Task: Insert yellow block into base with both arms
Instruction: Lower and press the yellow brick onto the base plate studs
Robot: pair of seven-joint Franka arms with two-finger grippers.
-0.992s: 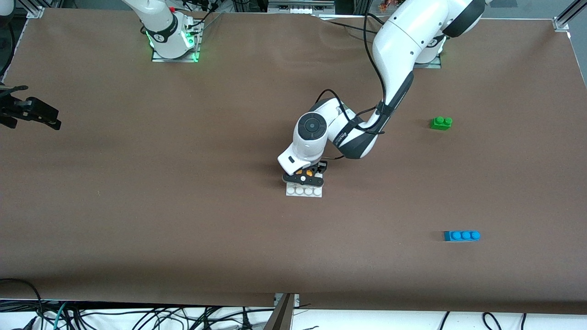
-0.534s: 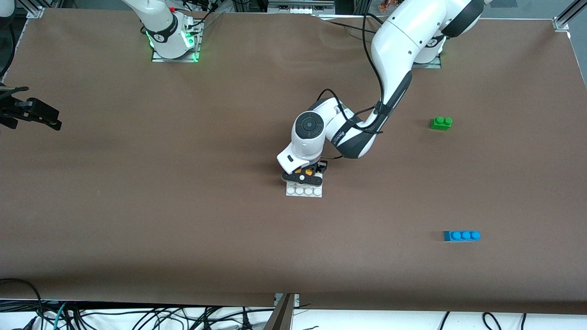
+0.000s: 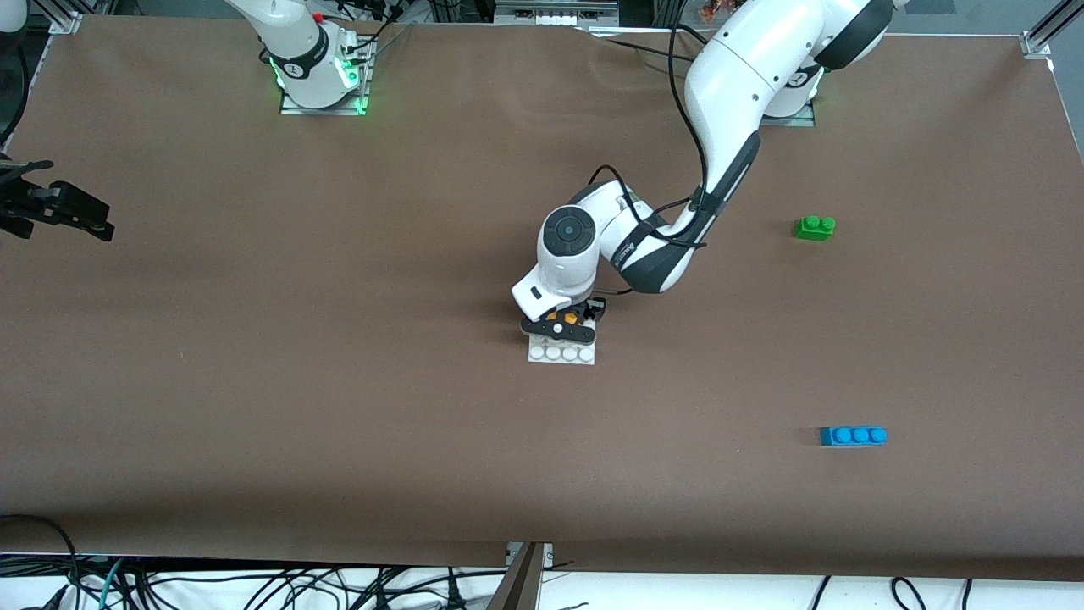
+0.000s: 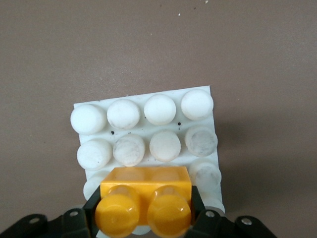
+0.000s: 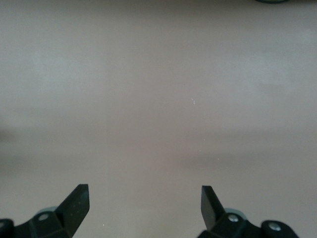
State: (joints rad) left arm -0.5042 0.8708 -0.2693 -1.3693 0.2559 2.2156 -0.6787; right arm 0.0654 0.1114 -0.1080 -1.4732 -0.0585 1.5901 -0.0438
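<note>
My left gripper [image 3: 566, 325] is shut on the yellow block [image 3: 568, 319] and holds it on or just over the white base [image 3: 561, 354] in the middle of the table. In the left wrist view the yellow block [image 4: 145, 201] sits between my fingers [image 4: 90, 215], over the base's [image 4: 148, 126] row of studs closest to the gripper; I cannot tell if it is pressed in. My right gripper [image 3: 72, 212] is open and empty, and waits over the table's edge at the right arm's end. In the right wrist view it [image 5: 144, 203] shows only bare table.
A green two-stud brick [image 3: 815, 227] lies toward the left arm's end of the table. A blue three-stud brick [image 3: 853, 436] lies nearer to the front camera at the same end.
The left arm has shifted very slightly with the yellow block still held over the base. The right arm has not moved.
</note>
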